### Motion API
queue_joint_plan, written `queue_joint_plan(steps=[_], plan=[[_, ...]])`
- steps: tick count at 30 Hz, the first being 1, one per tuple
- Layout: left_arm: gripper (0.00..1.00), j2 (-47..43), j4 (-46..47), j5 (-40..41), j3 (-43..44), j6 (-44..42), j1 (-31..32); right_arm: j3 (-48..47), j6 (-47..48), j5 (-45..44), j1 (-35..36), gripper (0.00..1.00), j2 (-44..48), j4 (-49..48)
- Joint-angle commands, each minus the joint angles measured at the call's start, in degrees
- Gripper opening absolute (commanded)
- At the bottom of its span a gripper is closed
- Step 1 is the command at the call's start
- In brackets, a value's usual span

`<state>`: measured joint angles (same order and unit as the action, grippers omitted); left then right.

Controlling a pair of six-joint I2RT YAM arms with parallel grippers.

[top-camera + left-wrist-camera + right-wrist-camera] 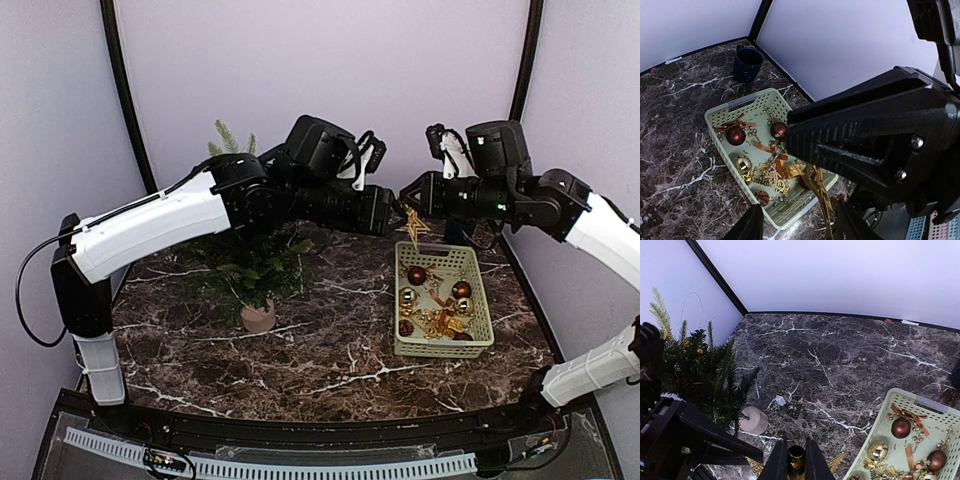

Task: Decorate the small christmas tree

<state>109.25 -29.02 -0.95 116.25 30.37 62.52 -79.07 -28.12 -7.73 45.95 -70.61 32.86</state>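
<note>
Right jaws clamping star (412, 222), bushy green tree (255, 268)

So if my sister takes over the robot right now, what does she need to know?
Left gripper: open, with the gold star hanging between its fingers, not gripped.
Right gripper: shut on the gold star, held in the air near the basket's far edge.
The small christmas tree stands in its pot on the left; no ornament shows clearly on it.
Balls and gold pieces lie in the basket.
Left to do: probably star onto the tree, then the rest.
</note>
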Motion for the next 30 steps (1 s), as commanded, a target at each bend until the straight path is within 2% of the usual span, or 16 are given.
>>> queue_joint_plan(steps=[1,6,14,17,19,23,25,30], plan=[[0.45,0.00,0.74,-1.88,1.17,0.88,-0.42,-1.59,0.73,-1.24,1.04,0.13,-0.01,-2.39],[0.32,0.86,2.09,-3.81,1.00,1.32,-0.42,-1.96,1.71,-1.81,1.66,0.13,-0.40,-2.36],[0.03,1.14,2.59,-4.50,0.91,1.61,-0.47,-1.86,2.41,-3.09,2.03,0.14,-0.98,-1.94],[0.00,0.86,2.94,-4.71,0.91,1.71,-0.43,-1.43,2.44,-3.55,2.12,0.19,-0.66,-2.08],[0.00,0.46,3.06,-4.32,0.96,1.39,-0.47,-1.06,2.22,-4.01,2.12,0.29,0.03,-2.18],[0.00,-1.24,3.89,-3.62,0.91,-1.04,-0.47,-0.76,1.74,-7.02,2.12,0.59,2.58,-2.19],[0.00,-2.60,6.11,-4.55,0.96,-4.00,-0.47,-0.57,0.75,-9.57,2.06,0.68,4.43,-2.06],[0.00,-5.91,6.44,-4.67,3.01,-12.44,-0.55,1.24,-0.97,-13.00,2.03,0.78,8.28,-4.87]])
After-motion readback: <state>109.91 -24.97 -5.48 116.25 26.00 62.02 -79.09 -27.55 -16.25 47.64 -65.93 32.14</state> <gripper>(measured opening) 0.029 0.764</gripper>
